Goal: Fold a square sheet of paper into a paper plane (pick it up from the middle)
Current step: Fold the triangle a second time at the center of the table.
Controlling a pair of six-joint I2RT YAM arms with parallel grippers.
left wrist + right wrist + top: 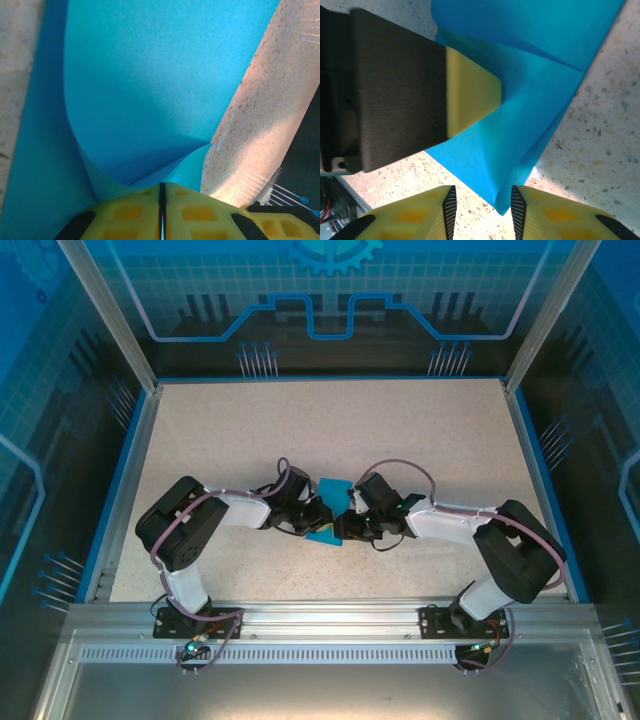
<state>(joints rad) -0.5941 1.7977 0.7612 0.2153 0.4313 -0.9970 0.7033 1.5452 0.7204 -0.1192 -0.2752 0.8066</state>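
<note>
The blue sheet of paper point(328, 502) is lifted between the two grippers near the table's middle, bent over in a loose curve. A dart-shaped paper plane is not yet made. My left gripper point(308, 523) is shut on the paper's edge; in the left wrist view the sheet point(150, 90) curves up from the closed yellow fingertips point(161, 186). My right gripper point(350, 525) is open. In the right wrist view the paper's pointed corner point(506, 200) hangs between its spread pads point(481, 197), touching neither. The left gripper's finger point(470, 95) presses on the sheet there.
The speckled beige table point(400, 430) has a blue rim point(128, 480) on its sides and back. Metal posts point(110, 310) stand at the back corners. An aluminium rail point(320, 625) runs along the near edge by the arm bases.
</note>
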